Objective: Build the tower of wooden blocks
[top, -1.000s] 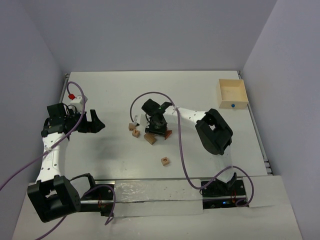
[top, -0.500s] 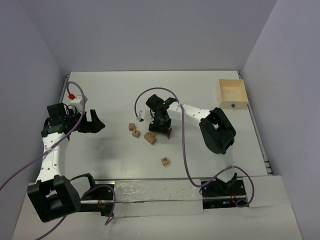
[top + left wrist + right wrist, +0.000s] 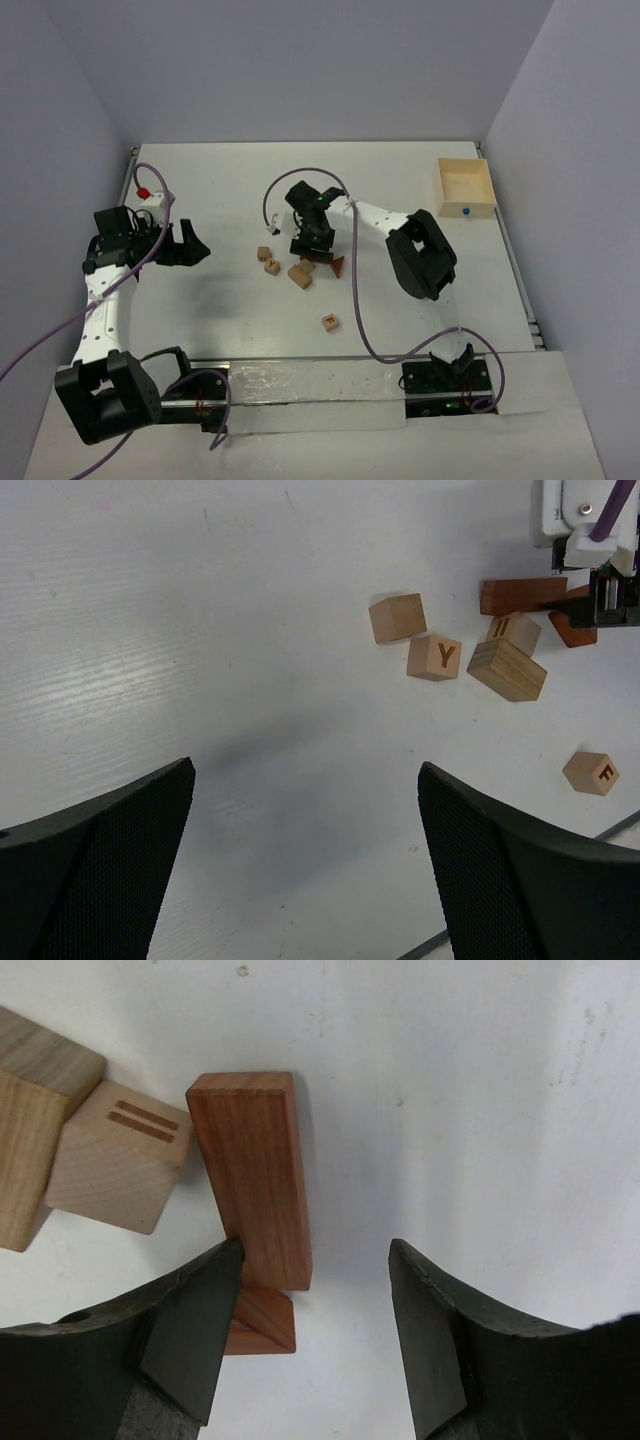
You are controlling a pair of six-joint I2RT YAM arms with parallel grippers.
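While the left end effector [image 3: 190, 245] hangs open and empty over the left side of the surface [image 3: 220, 180], the right end effector [image 3: 312, 248] sits low over a loose cluster of wood blocks [image 3: 300, 276] near the middle. One tan cube [image 3: 330, 322] lies apart on the near side of that cluster. A light-wood box [image 3: 441, 190] stands at the far right corner.

From the left wrist, that end effector's two dark fingers [image 3: 100, 870] are spread wide with bare surface between them. Beyond them lie a plain tan cube [image 3: 397, 617], a Y cube [image 3: 434, 656] just beside it, a tan oblong [image 3: 506, 669], and a cube with two dark strokes [image 3: 514, 633] touching the oblong. A reddish bar [image 3: 520, 595] and a reddish wedge [image 3: 572, 630] lie by the right arm's tip, and the lone cube shows an F mark.

From the right wrist, the right end effector [image 3: 315, 1250] is open and grips nothing. The bar [image 3: 255, 1185] lies on the surface between its fingers [image 3: 190, 1330], close against one. The wedge [image 3: 262, 1322] lies at the bar's end, and the stroke-marked cube [image 3: 118, 1157] sits just beside the bar.
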